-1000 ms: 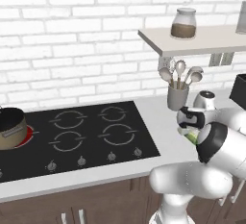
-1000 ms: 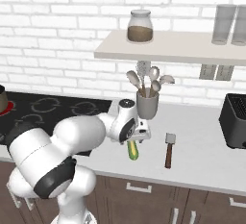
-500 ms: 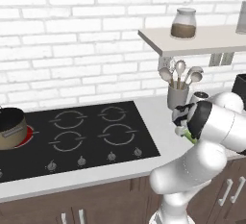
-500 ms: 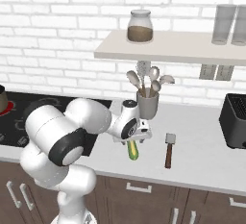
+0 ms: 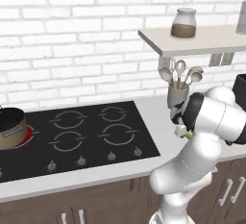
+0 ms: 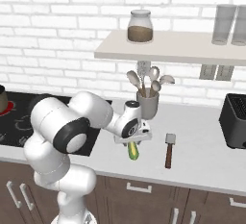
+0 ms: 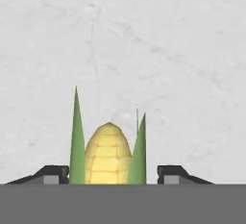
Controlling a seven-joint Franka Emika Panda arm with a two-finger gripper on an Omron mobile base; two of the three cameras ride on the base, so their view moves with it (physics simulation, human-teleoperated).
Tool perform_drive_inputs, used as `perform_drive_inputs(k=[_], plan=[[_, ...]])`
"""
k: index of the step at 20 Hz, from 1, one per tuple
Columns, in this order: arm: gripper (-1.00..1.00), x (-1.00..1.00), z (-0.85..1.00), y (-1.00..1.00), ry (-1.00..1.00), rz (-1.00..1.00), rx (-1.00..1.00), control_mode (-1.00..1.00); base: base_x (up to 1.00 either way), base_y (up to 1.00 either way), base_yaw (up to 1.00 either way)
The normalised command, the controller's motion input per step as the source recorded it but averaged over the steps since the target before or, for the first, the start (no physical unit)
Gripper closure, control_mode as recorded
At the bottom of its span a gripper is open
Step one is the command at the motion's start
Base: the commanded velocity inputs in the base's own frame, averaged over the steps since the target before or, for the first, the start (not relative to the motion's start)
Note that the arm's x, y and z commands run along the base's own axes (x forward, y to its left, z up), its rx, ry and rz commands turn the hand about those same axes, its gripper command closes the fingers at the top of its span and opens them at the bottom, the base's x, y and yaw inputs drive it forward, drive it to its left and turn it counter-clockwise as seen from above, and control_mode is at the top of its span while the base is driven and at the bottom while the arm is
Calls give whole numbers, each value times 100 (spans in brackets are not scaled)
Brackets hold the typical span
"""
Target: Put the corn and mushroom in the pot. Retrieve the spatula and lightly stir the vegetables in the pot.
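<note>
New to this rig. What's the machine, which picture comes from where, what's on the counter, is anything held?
It is a rendered kitchen with a white robot arm on a driving base. Two pictures come from cameras behind the arm, left and right; the third looks along the gripper from the hand. On the counter lie the corn, a spatula, a cup of utensils and a dark appliance. The pot sits on the stove. The finger tips straddle the corn with gaps on both sides, so it is not gripped yet.
</note>
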Motion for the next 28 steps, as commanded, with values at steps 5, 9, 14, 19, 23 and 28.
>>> perform_drive_inputs(k=[5, 9, 14, 19, 23, 28], plan=[[100, -33, 15, 0, -8, 0, 0, -100, 0, 0, 0], [100, -51, 78, 0, -22, -2, 0, -100, 0, 0, 0], [100, -43, 100, 0, -23, -6, -2, -100, 0, 0, 0], [100, -4, 100, 14, -3, -7, -3, -100, 0, 0, 0], [100, -4, 100, 10, 0, -3, -5, -100, 0, 0, 0], [100, -3, 100, 0, 9, 0, -1, -100, 0, 0, 0]])
